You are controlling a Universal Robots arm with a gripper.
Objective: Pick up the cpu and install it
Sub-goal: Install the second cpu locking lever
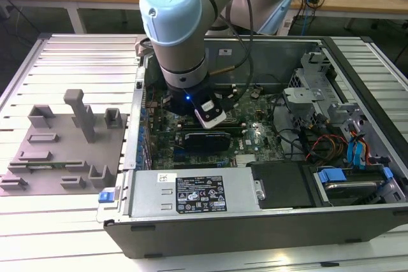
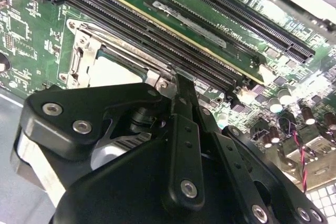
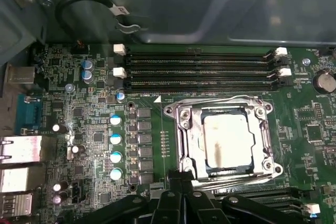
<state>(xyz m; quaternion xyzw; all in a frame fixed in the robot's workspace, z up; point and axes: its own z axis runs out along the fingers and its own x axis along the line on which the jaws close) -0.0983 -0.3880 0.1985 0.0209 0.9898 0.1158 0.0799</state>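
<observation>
Gray plastic tray lies at the exterior view's left, on the slatted table beside the open computer case. At that frame's centre the arm lowers the gripper over the green motherboard, its fingers drawn together with nothing between them. Silvery cpu sits in the metal-framed socket, just beyond the fingertips.

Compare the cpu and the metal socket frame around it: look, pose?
The cpu is a flat pale, smudged square; the socket frame is a shiny metal ring with screws at its corners. The cpu lies inside; the frame borders it on all sides. Both sit flat on the green motherboard.
</observation>
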